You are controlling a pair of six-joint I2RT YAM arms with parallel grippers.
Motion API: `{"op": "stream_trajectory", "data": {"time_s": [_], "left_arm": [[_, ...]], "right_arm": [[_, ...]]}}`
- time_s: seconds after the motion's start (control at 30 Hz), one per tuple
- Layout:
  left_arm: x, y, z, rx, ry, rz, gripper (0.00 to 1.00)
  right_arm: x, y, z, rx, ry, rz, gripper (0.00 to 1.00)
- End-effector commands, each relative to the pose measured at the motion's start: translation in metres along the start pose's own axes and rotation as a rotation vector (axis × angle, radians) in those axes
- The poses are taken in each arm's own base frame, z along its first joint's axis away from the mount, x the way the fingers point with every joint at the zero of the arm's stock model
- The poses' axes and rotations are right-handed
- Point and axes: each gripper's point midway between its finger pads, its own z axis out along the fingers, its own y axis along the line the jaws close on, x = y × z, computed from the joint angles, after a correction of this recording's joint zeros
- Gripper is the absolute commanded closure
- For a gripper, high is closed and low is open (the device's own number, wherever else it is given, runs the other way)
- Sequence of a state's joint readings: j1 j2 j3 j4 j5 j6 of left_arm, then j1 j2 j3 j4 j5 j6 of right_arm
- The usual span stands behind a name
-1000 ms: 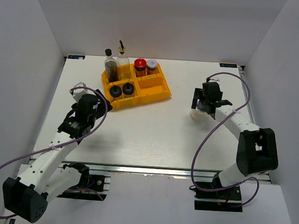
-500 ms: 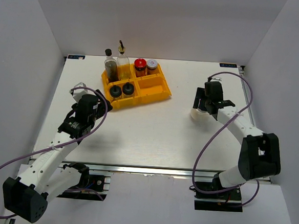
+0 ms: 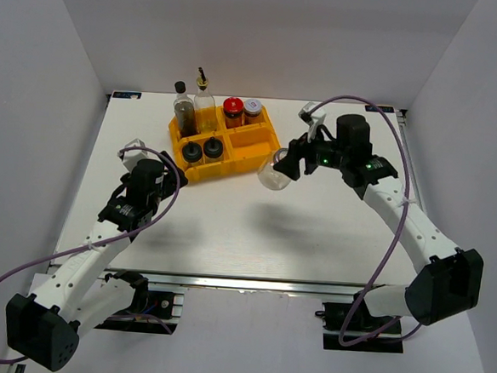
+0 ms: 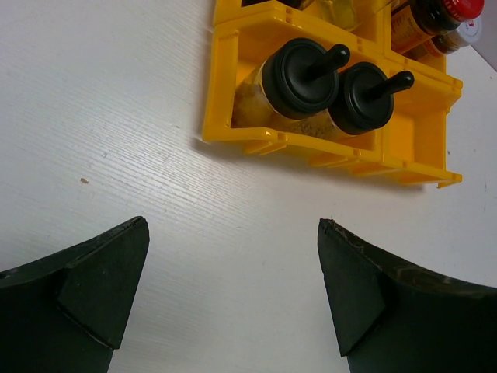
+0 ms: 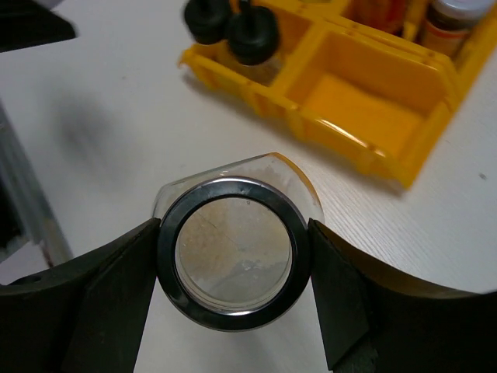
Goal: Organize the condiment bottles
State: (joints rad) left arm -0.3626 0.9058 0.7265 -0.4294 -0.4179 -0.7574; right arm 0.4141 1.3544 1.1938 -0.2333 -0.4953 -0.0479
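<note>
While you look down from the top external view, your right gripper (image 3: 289,161) is clamped on a silver-rimmed jar (image 3: 273,173), held just off the near-right corner of the yellow tray (image 3: 268,158) with its glass body pointing toward the tray. The tray's back row holds a tall dark black-capped bottle (image 3: 184,112) and a clear gold-spouted bottle (image 3: 205,105) in the left compartment, and a red-lidded jar (image 3: 232,109) beside a pale-lidded jar (image 3: 253,110) in the right one. Two black-capped shakers (image 3: 202,151) stand together in the front-left compartment. Your left gripper (image 3: 135,149) sits over the white table (image 3: 228,228), near the tray's front-left corner and apart from it. From the left wrist, your jaws are spread wide with only bare table between them, and the two shakers (image 4: 326,81) touch side by side in their compartment ahead. From the right wrist, your fingers (image 5: 120,272) press both sides of the jar's silver rim (image 5: 233,260), which faces the camera. Beyond it lies the tray's front-right compartment (image 5: 435,109), showing its yellow floor, with the shakers (image 5: 233,27) to its left.
</note>
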Motion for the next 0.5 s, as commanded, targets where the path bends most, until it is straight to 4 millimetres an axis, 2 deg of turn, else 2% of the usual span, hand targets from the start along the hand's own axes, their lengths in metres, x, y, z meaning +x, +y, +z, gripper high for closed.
{"op": "stream_trajectory", "data": {"time_s": [0.0, 0.13, 0.23, 0.27, 0.33, 0.37, 0.43, 0.47], "left_arm": [[-0.008, -0.003, -0.001, 0.018, -0.031, -0.007, 0.02], [-0.007, -0.002, 0.001, 0.009, -0.031, 0.000, 0.02], [-0.007, 0.000, 0.003, 0.000, -0.037, 0.003, 0.02], [-0.007, 0.001, 0.003, -0.006, -0.038, 0.004, 0.02], [-0.009, 0.002, 0.004, -0.016, -0.045, 0.005, 0.02], [-0.009, 0.003, 0.005, -0.022, -0.045, 0.005, 0.02], [-0.008, 0.005, 0.006, -0.034, -0.045, 0.009, 0.02], [-0.009, 0.005, 0.007, -0.037, -0.047, 0.010, 0.02]], "right_arm": [[-0.044, 0.052, -0.008, -0.231, -0.114, -0.181, 1.00], [-0.054, 0.059, 0.000, -0.250, -0.127, -0.229, 1.00], [-0.060, 0.057, 0.013, -0.227, -0.122, -0.216, 1.00], [-0.063, 0.039, 0.023, -0.133, -0.123, -0.190, 1.00], [-0.076, 0.024, 0.032, -0.011, -0.140, -0.150, 1.00], [-0.077, -0.002, 0.042, 0.135, -0.142, -0.086, 1.00], [-0.091, -0.017, 0.048, 0.265, -0.180, -0.015, 1.00], [-0.087, -0.040, 0.054, 0.398, -0.184, 0.051, 1.00]]}}
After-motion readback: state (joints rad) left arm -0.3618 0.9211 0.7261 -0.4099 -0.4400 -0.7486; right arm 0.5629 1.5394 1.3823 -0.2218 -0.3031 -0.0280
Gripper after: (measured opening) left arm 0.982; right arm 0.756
